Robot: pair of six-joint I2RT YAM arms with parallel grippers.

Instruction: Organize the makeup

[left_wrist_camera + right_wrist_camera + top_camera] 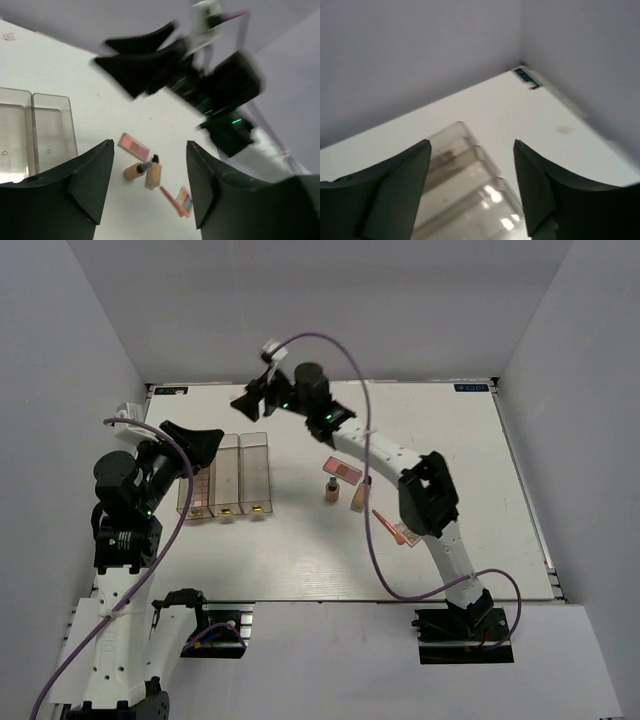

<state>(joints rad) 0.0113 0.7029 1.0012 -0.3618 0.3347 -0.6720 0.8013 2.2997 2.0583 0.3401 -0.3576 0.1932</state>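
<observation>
Since neither arm carries anything, the step in hand is judged to be the next pick from the loose makeup (358,496) lying right of the clear box (255,455).

Stock on the table (470,470), well apart from the box:
- Pink palette (343,469), farthest.
- Two foundation bottles (330,489), just near of it and close together.
- Pencil (384,519) and multicolour palette (403,534), nearest and rightmost.

Box contents:
- Brownish palette (197,492) in the left compartment.
- Nothing in the other two.

Method advised: use the right arm. Descend on one bottle with fingers across its narrow body, clear of its neighbour.

Right gripper (472,147): raised beyond the box's far end, fingers wide apart, nothing between, touching nothing.

Left gripper (149,150): over the left compartment, likewise wide and empty.
</observation>
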